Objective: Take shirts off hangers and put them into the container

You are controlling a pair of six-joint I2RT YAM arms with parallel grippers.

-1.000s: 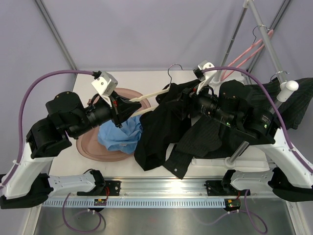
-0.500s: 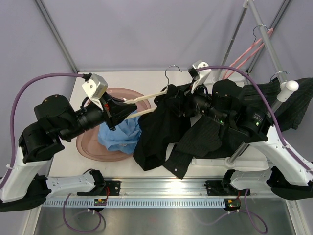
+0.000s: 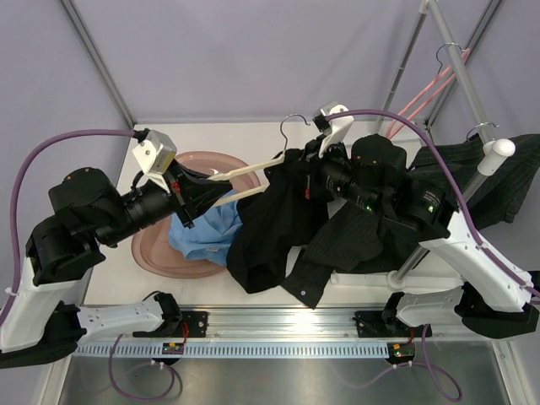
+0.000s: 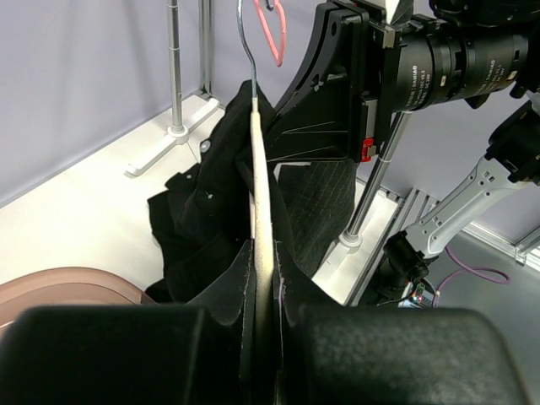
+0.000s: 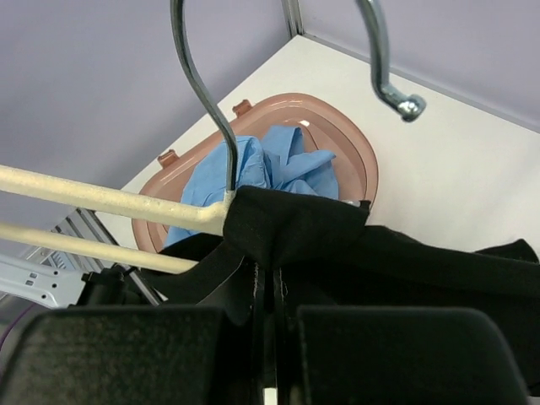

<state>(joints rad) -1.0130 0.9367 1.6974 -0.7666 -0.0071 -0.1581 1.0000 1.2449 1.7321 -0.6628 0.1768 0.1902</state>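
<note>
My left gripper is shut on one arm of a cream hanger, held level above the table; in the left wrist view the hanger runs straight out from between the pads. A black shirt still drapes from the hanger's far end. My right gripper is shut on a fold of that black shirt right beside the hanger's metal hook. The pinkish container lies below with the light blue shirt in it. The pinstriped shirt hangs at the right.
The grey rack pole slants across the right side and carries a pink hanger and the hook of another hanger. The rack's upright stands just beyond the black shirt. Purple cables arch over both arms.
The right gripper moved left toward the hanger hook and closed on the black shirt. The left arm drew back to the left, pulling the cream hanger with it.
</note>
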